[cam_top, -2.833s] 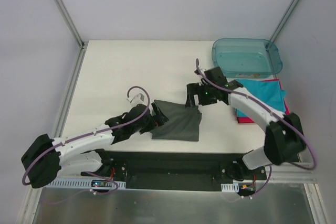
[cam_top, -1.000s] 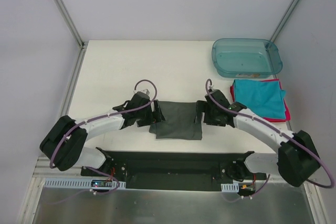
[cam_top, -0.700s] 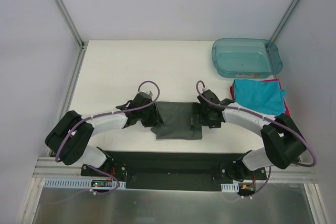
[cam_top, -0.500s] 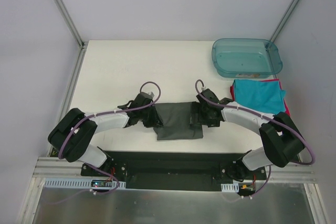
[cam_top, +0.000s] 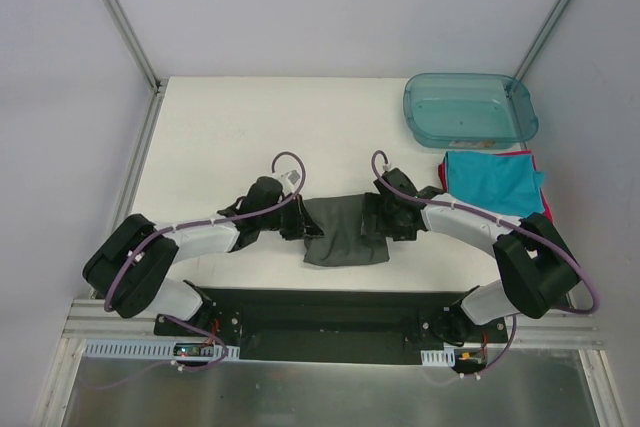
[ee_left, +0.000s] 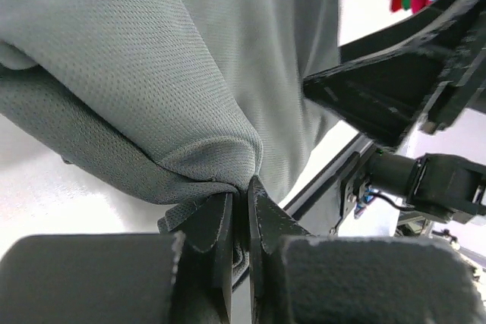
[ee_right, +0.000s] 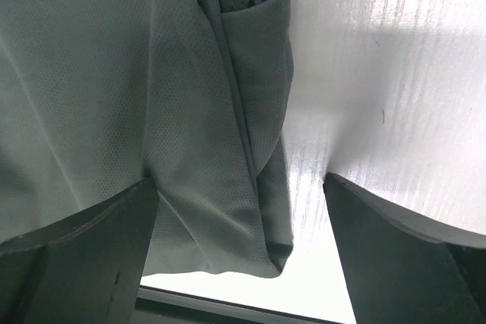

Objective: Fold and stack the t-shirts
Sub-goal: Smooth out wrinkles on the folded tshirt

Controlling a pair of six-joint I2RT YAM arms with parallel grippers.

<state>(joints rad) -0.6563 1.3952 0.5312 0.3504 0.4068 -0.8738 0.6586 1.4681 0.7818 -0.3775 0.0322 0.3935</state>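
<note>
Change: since a second ago the left gripper [cam_top: 300, 223] has closed and pulled the left edge of the dark charcoal-grey folded cloth t-shirt [cam_top: 342, 233] rightward. The cloth is now narrower and bunched.
Left gripper: clamped on a rounded fold of the grey shirt's left edge, its fingertips meeting in the cloth.
Right gripper [cam_top: 376, 221]: jaws wide, straddling the shirt's right edge with its stitched hem, and nothing is pinched.
Shirt location: lower centre of the white table [cam_top: 230, 137], between both grippers.
Orientation: flat, with its slightly longer side running left to right.
Stack: a teal folded shirt [cam_top: 490, 182] on a red-pink shirt [cam_top: 545, 207], at right.
Tub: a translucent teal plastic tub [cam_top: 412, 112], at upper right.
</note>
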